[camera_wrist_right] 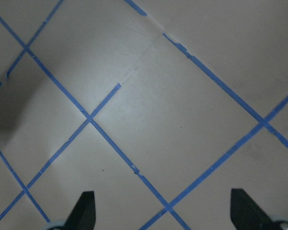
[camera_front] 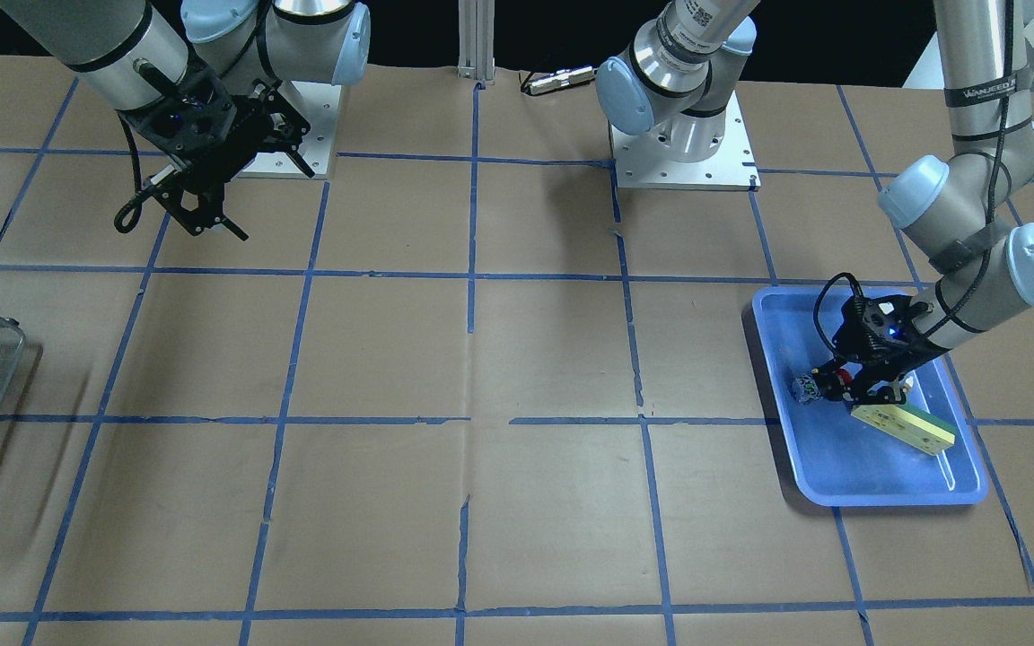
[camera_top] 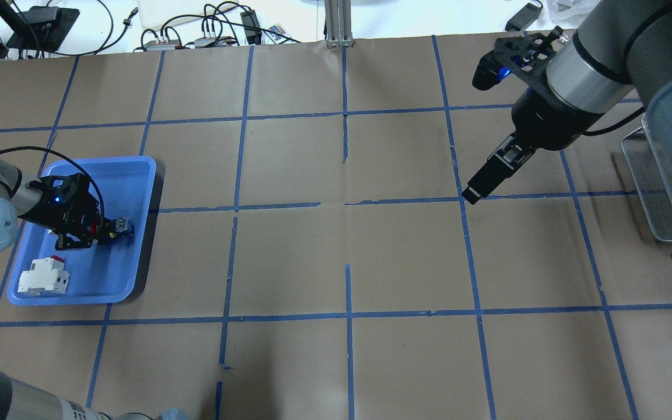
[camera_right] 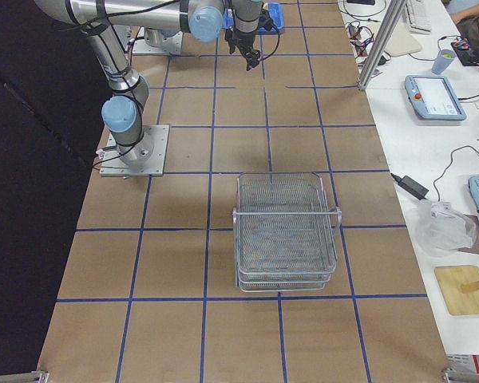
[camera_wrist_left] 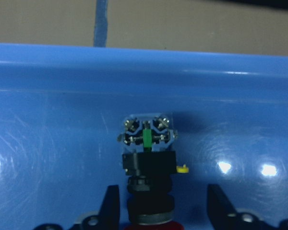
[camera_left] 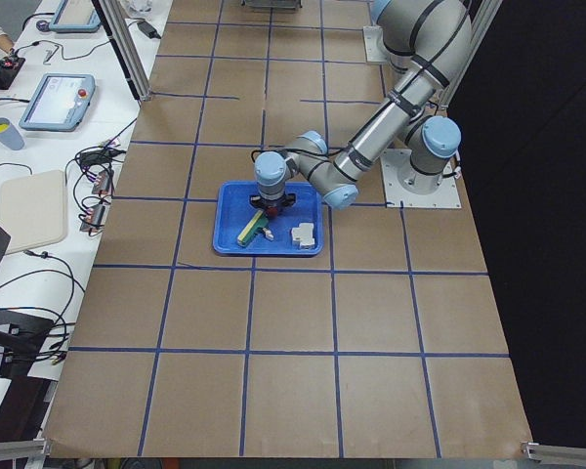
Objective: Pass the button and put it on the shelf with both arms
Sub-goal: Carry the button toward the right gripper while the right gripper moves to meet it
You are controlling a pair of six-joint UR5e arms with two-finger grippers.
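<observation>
The button [camera_wrist_left: 149,158] lies in the blue tray [camera_top: 140,169], its silvery block toward the tray wall and its red cap toward my wrist. It also shows in the overhead view [camera_top: 119,226] and the front view [camera_front: 809,386]. My left gripper [camera_wrist_left: 163,199] is down in the tray with its fingers open on either side of the button's black collar, a gap on each side. My right gripper [camera_top: 482,186] is open and empty, held above the table on the robot's right half. The wire-mesh shelf [camera_right: 287,231] stands at the right end of the table.
A white and red breaker block [camera_top: 43,275] and a green and cream flat bar [camera_front: 903,426] lie in the tray beside the left gripper. Blue tape lines grid the brown table. The shelf's edge shows in the overhead view [camera_top: 662,192].
</observation>
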